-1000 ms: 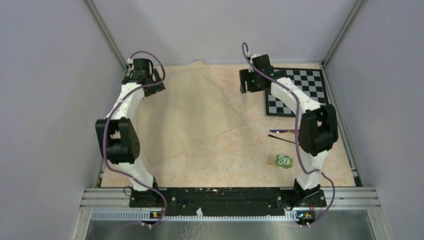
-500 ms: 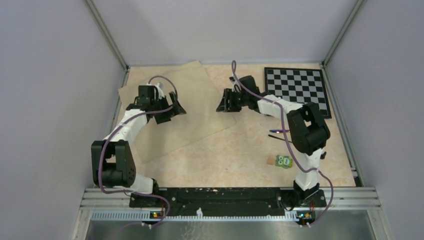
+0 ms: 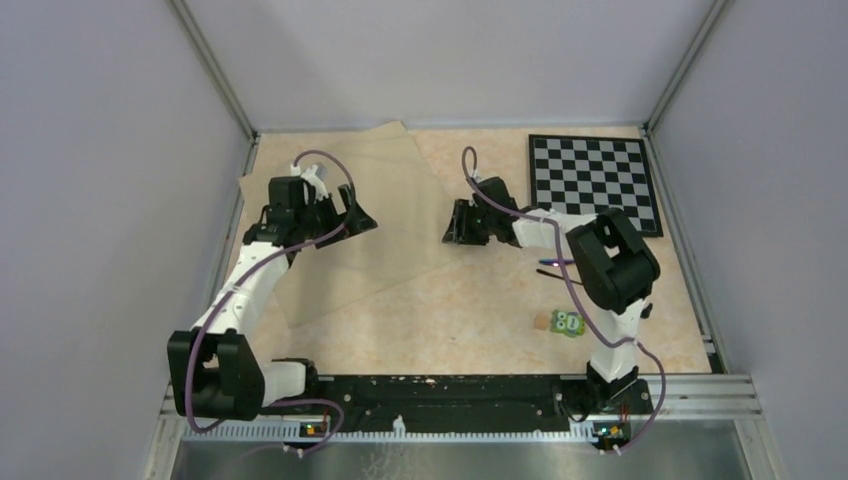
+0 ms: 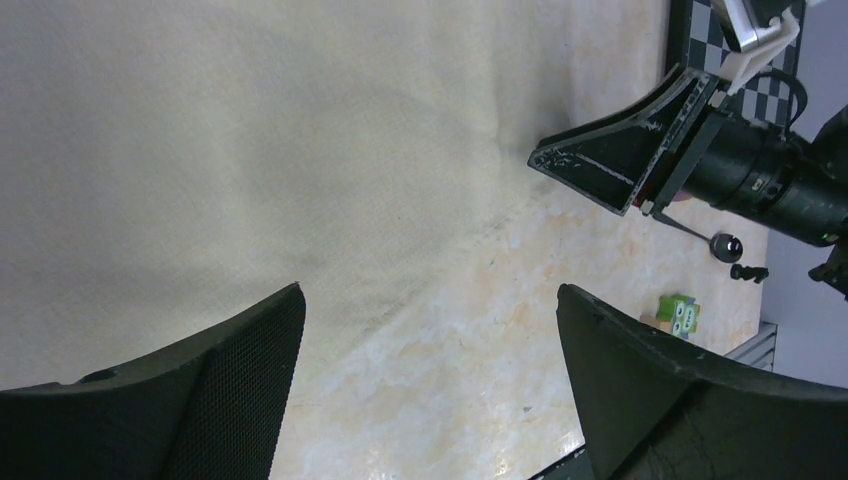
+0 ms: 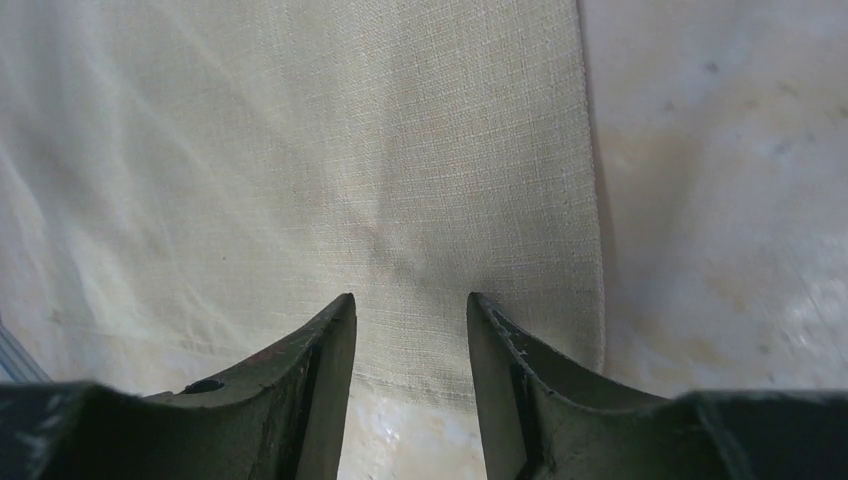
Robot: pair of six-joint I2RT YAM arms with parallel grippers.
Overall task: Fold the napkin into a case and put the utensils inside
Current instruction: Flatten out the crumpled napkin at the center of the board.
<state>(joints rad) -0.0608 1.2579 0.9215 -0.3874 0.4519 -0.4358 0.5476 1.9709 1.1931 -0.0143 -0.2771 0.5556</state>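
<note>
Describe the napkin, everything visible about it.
The napkin is a thin beige-cream woven cloth with a hemmed edge, spread mostly flat and unfolded on the left half of the tabletop, turned cornerwise. It puckers near its right corner, between the fingertips of the right hand. The left hand hangs open over the middle.

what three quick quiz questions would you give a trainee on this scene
1. True or false: the napkin is already folded into a case.
2. The left gripper has its jaws: A wide open, B shut, C clamped on a utensil.
3. Fill in: the right gripper is over the ___.

Key: 1 false, it lies flat; 2 A; 3 napkin.
</note>
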